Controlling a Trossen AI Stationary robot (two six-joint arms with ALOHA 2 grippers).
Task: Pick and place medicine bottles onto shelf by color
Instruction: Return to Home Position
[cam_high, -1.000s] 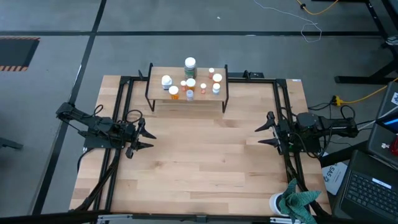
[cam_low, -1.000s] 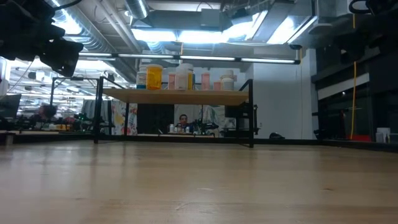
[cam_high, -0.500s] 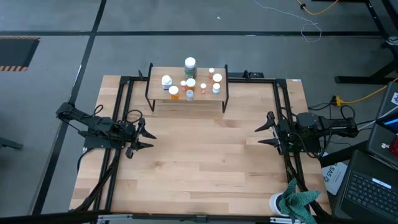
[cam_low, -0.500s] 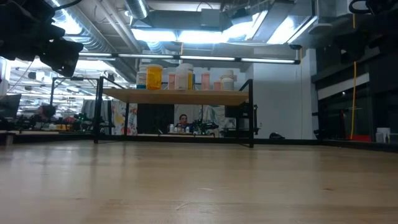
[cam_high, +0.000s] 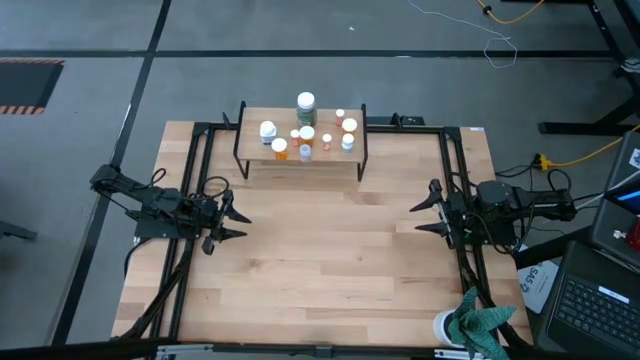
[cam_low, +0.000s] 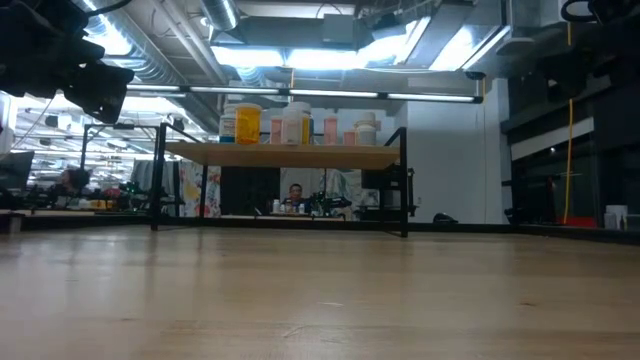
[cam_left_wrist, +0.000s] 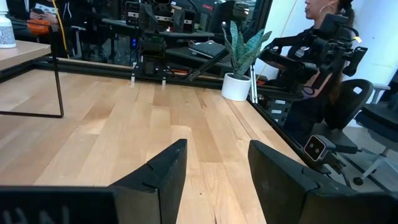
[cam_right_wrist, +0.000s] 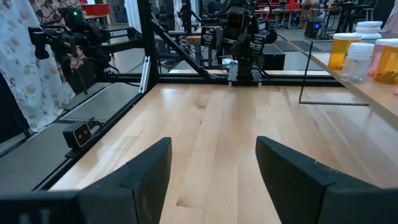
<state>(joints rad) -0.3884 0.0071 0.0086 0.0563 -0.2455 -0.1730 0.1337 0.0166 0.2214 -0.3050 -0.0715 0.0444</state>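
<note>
1. The shelf (cam_high: 255, 152) stands at the table's (cam_high: 330, 260) far edge, and all the medicine bottles (cam_high: 306, 132) are grouped on its board.
2. A larger dark green bottle (cam_high: 305, 103) stands at the back of the shelf; the orange and white ones stand in front of it.
3. The left gripper (cam_high: 238, 215) hovers well forward of the shelf toward its left side, fingers (cam_left_wrist: 168, 168) spread and holding nothing.
4. The right gripper (cam_high: 418, 212) hovers forward of the shelf toward its right side, fingers (cam_right_wrist: 149, 168) likewise spread and holding nothing.
5. In the right wrist view, a black bar (cam_right_wrist: 121, 33) beyond the table reads "TROSSEN".
6. The print on the bottle labels is too small to read.
7. A white pot with a green leafy plant sits at the table's corner farthest from the shelf.
</note>
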